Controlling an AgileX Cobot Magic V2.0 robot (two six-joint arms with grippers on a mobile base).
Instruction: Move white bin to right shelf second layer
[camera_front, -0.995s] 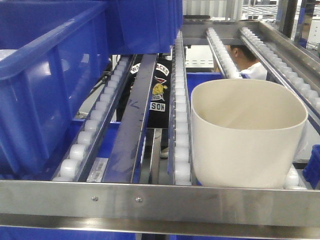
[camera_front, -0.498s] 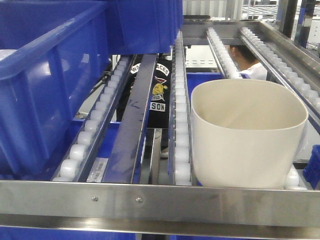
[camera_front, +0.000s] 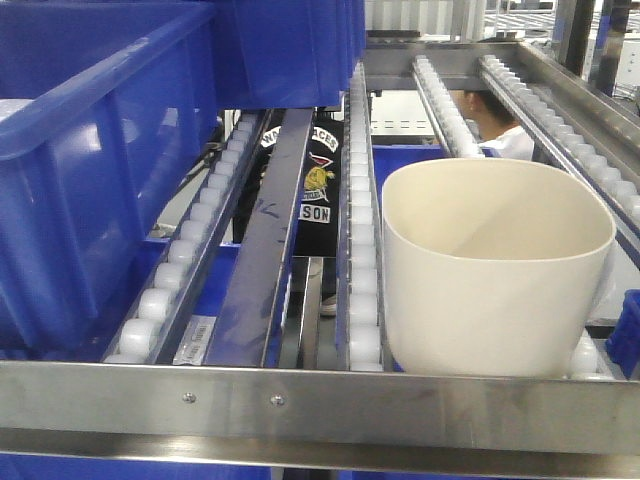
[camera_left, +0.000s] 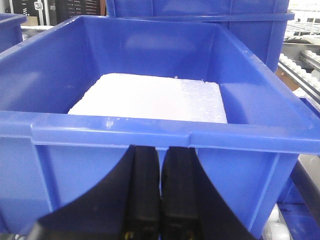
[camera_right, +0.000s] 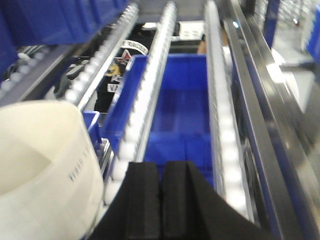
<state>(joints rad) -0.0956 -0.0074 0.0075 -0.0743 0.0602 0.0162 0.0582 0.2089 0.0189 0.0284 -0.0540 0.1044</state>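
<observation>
While the white bin (camera_front: 497, 268) sits upright on the roller lanes at the right front corner of the right shelf second layer (camera_front: 320, 407), just behind the steel front rail, neither arm has hold of it! From the right wrist view, the right gripper (camera_right: 161, 200) is clenched tight, fingers pressed together on nothing, with the bin off to its left and near. That arm's clearly the closer one. Over on the left, the left gripper (camera_left: 160, 192) is clamped shut too, empty, facing a blue crate (camera_left: 150, 125). I'd call the job about finished.
</observation>
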